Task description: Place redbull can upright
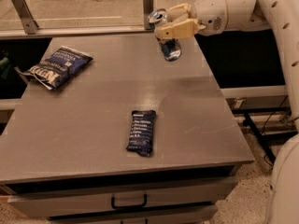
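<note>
The redbull can (164,34) is a slim silver-and-blue can with a shiny top rim. It hangs tilted above the far right part of the grey table (93,125), top end up and to the left, bottom end down but well clear of the surface. My gripper (172,26) comes in from the right on the white arm, and its tan fingers (180,29) are shut on the can's middle. The can's mid section is hidden behind the fingers.
A flat dark-blue bar wrapper (142,131) lies near the table's front centre. A larger blue chip bag (57,66) lies at the far left. A rail with metal posts (148,1) runs behind the table. A drawer handle (128,202) shows below the front edge.
</note>
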Tool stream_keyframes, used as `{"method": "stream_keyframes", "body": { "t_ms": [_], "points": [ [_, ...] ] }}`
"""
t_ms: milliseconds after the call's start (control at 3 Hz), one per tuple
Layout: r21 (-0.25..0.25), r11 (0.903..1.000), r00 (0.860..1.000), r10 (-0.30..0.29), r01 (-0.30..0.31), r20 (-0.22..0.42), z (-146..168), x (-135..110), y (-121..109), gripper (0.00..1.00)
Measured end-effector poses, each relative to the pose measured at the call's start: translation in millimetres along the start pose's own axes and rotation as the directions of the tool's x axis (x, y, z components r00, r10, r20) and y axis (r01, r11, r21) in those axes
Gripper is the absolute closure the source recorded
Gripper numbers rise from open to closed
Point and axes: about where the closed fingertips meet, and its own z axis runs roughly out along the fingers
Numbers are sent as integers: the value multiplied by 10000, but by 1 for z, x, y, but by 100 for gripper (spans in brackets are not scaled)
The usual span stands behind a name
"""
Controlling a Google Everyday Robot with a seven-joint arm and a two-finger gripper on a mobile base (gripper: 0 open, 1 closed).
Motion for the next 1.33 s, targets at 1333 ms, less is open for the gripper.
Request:
{"method": "stream_keyframes", "body": {
  "t_ms": [1333],
  "points": [
    [-925, 9956, 9575, 117, 156, 2881, -9, 48, 21, 100]
  ]
}}
